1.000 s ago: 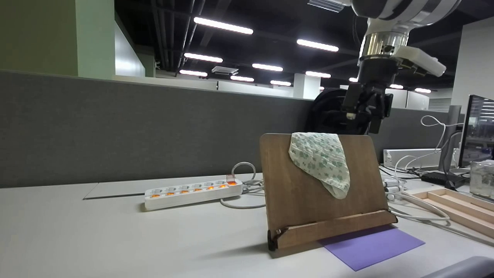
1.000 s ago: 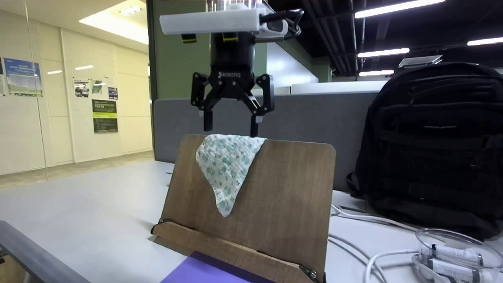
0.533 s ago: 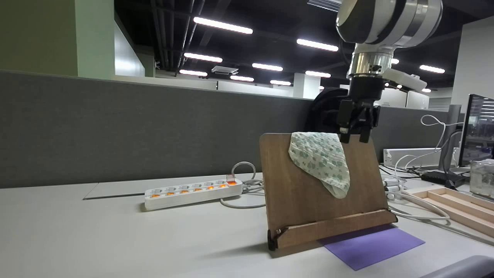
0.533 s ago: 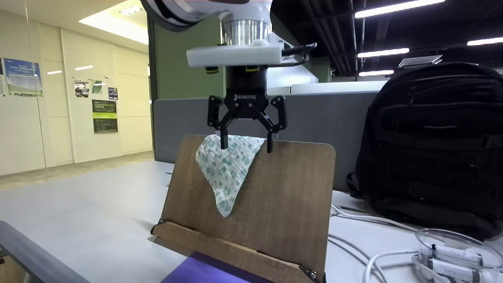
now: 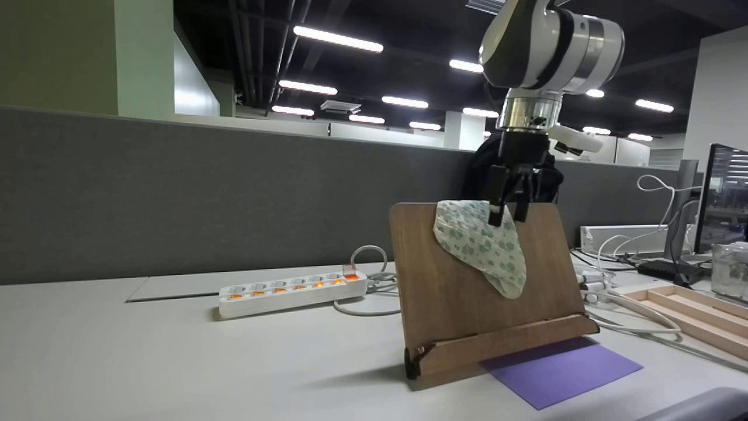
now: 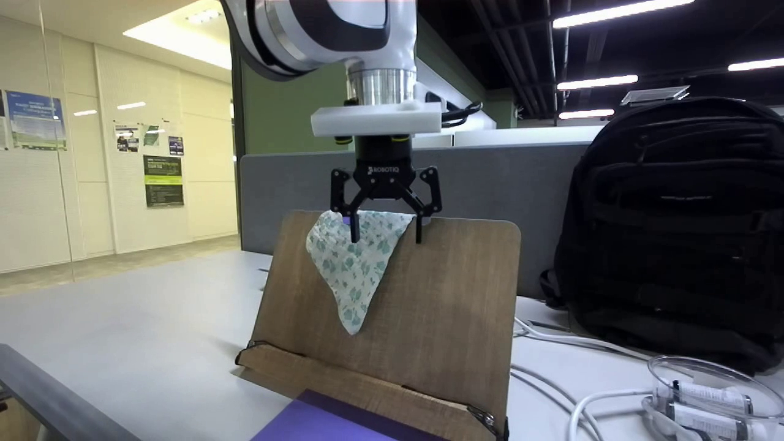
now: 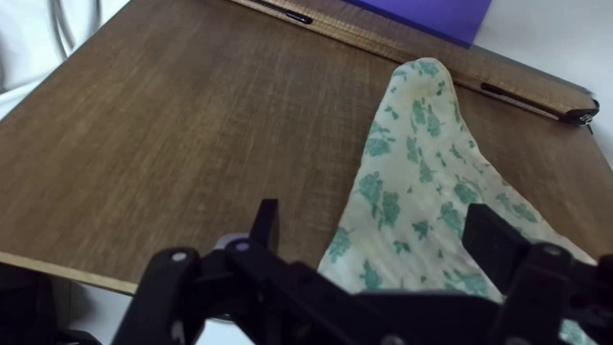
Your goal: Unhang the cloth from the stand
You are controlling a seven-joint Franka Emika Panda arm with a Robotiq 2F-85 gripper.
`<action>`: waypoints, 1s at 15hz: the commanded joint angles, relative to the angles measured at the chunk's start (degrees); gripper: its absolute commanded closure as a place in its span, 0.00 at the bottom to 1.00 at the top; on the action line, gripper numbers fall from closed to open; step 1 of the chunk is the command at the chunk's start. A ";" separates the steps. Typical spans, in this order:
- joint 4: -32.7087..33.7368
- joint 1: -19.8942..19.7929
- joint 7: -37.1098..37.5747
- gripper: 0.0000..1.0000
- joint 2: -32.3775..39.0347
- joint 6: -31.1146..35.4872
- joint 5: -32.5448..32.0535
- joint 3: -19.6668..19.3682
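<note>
The pale cloth [image 5: 476, 248] with green leaf print hangs over the top edge of the brown wooden stand [image 5: 444, 310]. In an exterior view the cloth [image 6: 352, 275] tapers to a point on the front of the tilted stand [image 6: 447, 306]. My gripper [image 6: 387, 237] points down at the stand's top edge, open, its fingers in front of the board. One finger overlaps the cloth; the other is just past its edge. In the wrist view the gripper [image 7: 373, 208] spans part of the cloth [image 7: 416, 167], with bare stand [image 7: 215, 124] beneath one finger. Contact cannot be told.
A purple sheet [image 5: 564, 374] lies under the stand's ledge. A white power strip [image 5: 292, 295] lies beside the stand. A black backpack [image 6: 667, 233], cables and a clear container [image 6: 716, 398] are on the other side. A grey partition [image 5: 234, 193] stands behind.
My gripper has come down from above the stand's top edge to the upper part of the cloth, staying open. The stand and cloth have shifted very slightly in the last half second.
</note>
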 commanded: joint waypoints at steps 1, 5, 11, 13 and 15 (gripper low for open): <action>1.42 0.01 -3.74 0.33 0.57 0.10 4.48 1.66; 0.68 0.24 -6.49 0.61 -0.89 -0.86 7.95 2.52; 1.38 0.98 -8.44 0.99 -2.48 -4.36 9.29 3.99; 3.05 1.92 -8.68 1.00 -2.33 -6.50 8.70 4.92; 6.17 3.36 -8.52 0.99 -1.38 -9.02 7.64 6.45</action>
